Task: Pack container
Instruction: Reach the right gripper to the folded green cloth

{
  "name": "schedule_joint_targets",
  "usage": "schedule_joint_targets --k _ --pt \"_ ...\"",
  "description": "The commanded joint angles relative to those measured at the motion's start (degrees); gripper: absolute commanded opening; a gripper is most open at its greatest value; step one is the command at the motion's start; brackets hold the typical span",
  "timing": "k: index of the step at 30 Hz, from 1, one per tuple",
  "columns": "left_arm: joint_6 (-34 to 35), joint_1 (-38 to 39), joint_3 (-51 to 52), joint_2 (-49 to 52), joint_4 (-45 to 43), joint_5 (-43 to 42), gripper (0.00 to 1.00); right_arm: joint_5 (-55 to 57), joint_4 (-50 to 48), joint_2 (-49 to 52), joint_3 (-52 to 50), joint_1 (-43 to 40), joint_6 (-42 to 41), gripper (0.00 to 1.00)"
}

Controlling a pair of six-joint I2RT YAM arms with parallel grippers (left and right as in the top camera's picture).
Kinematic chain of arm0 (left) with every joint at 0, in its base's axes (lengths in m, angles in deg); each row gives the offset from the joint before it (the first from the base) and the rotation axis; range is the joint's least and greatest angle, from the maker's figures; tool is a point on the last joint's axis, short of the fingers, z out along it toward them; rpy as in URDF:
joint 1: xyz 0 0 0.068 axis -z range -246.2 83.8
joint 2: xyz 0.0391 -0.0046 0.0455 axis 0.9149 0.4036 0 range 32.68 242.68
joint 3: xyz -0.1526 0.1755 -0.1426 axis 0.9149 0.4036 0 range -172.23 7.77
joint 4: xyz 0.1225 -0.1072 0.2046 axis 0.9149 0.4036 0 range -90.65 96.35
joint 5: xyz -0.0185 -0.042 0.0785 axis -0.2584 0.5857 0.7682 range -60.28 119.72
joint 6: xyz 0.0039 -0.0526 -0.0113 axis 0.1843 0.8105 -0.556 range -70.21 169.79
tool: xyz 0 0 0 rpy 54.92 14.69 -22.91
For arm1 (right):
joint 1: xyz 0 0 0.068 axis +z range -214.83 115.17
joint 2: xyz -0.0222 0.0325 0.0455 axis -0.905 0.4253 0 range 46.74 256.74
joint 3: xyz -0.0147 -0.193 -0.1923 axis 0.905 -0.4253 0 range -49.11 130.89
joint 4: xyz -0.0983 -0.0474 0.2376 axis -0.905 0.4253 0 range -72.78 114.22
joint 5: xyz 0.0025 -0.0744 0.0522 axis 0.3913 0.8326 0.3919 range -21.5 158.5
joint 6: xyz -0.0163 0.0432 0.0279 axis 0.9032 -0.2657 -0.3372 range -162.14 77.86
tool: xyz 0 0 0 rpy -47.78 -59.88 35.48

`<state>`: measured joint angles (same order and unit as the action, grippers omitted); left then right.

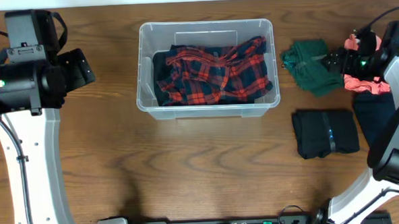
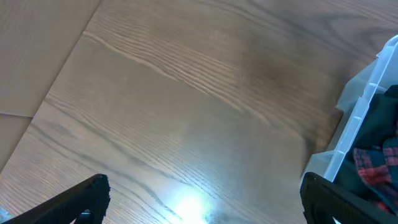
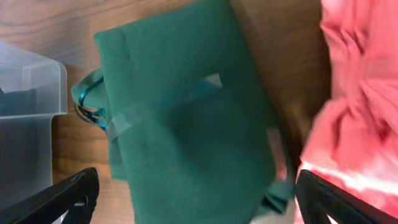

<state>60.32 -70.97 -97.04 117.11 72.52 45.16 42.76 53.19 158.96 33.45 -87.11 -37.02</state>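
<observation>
- Table (image 1: 188, 166): brown wood grain. Both arm bases stand at its near edge.
- Black garment (image 1: 325, 132): folded flat, near right, well apart from the container. Nothing touches it.
- Dark cloth (image 1: 373, 112): just right of the black garment, partly hidden under the right arm; its kind cannot be told.
- Container (image 1: 209, 110): clear tub at table centre, slightly to the far side, upright, top open. Its rim (image 2: 364, 106) shows at the right of the left wrist view, and a corner (image 3: 31, 81) at the left of the right wrist view.
- Plaid garment (image 1: 215, 74): red and dark blue, crumpled inside the container and covering most of the floor.
- Left gripper (image 2: 205, 186): fingers spread wide with only bare wood between them. It hangs left of the container, apart from it.
- Green garment (image 1: 312, 66): folded, just right of the container and not touching it.
- Right gripper (image 3: 198, 186): fingers spread wide over the green garment (image 3: 186, 124) and gripping nothing. Contact with the cloth cannot be told.
- Pink garment (image 1: 367, 84): bunched, right of the green one, beside the right wrist.
</observation>
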Motion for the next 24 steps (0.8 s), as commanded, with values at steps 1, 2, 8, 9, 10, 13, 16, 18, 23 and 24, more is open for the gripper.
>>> schedule_joint_targets --k 1,2,8,9,10,13,16,18,23,24 --pt "0.09 -0.20 -0.31 -0.09 0.11 0.70 0.98 -2.58 -1.38 1.77 0.94 -0.22 2.69 0.98" --pt "0.11 -0.20 -0.31 -0.09 0.11 0.70 0.98 -2.47 -2.05 2.43 0.94 -0.22 2.71 0.98" --pt "0.11 -0.20 -0.31 -0.09 0.11 0.70 0.98 -1.07 -4.09 5.14 0.94 -0.26 2.73 0.97" --pt "0.09 -0.20 -0.31 -0.09 0.11 0.70 0.98 -0.94 -4.22 5.49 0.94 -0.26 2.99 0.97" --pt "0.09 -0.20 -0.31 -0.09 0.11 0.70 0.98 -0.83 -4.55 5.92 0.94 -0.24 3.17 0.97" --pt "0.09 -0.20 -0.31 -0.09 0.11 0.70 0.98 -0.52 -5.11 7.17 0.94 -0.26 3.56 0.96" --pt "0.09 -0.20 -0.31 -0.09 0.11 0.70 0.98 0.35 -5.42 8.70 0.94 -0.26 3.54 0.96" --pt "0.11 -0.20 -0.31 -0.09 0.11 0.70 0.98 0.48 -5.51 9.68 0.94 -0.26 3.56 0.96" --pt "0.09 -0.20 -0.31 -0.09 0.11 0.70 0.98 -0.02 -5.55 11.69 0.94 -0.15 3.52 0.95" --pt "0.11 -0.20 -0.31 -0.09 0.11 0.70 0.98 -0.28 -5.53 12.02 0.94 -0.09 3.50 0.94"
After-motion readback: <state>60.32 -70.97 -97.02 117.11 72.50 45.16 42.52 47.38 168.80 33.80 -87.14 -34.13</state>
